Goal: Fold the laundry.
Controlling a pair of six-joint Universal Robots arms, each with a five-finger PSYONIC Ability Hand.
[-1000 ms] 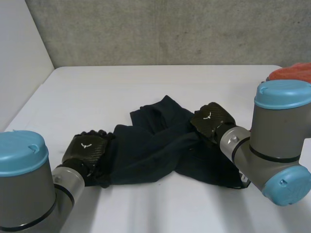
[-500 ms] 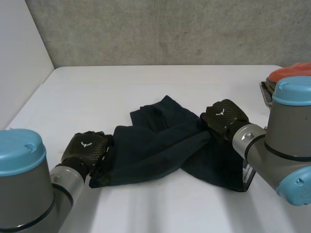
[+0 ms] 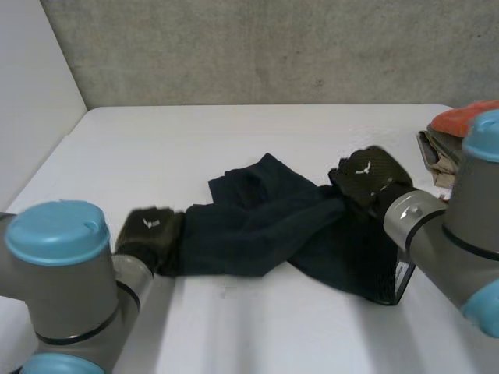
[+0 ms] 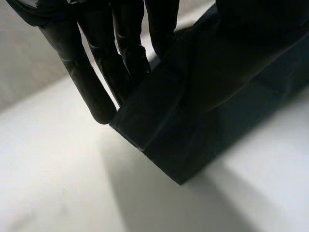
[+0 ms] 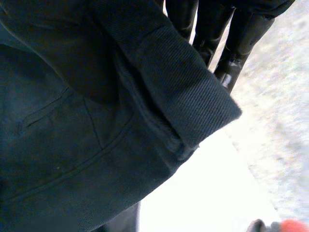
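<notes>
A dark navy garment [image 3: 265, 226] lies stretched across the middle of the white table [image 3: 234, 140], with a bunched fold toward the far side. My left hand [image 3: 148, 234] is at its left end. In the left wrist view its fingers [image 4: 91, 87] press a hemmed edge of the garment [image 4: 207, 96], which hangs lifted above the table. My right hand [image 3: 366, 175] is at the garment's right end. There its fingers [image 5: 236, 43] pinch a thick hemmed corner of the cloth [image 5: 72, 135], also held off the table.
An orange-red cloth [image 3: 468, 117] lies on beige items [image 3: 437, 152] at the table's far right edge. A grey wall runs behind the table and a pale wall along its left side.
My left hand has closed on the garment's left end and raised it a little. My right hand has moved right and up with its end, drawing the cloth out.
</notes>
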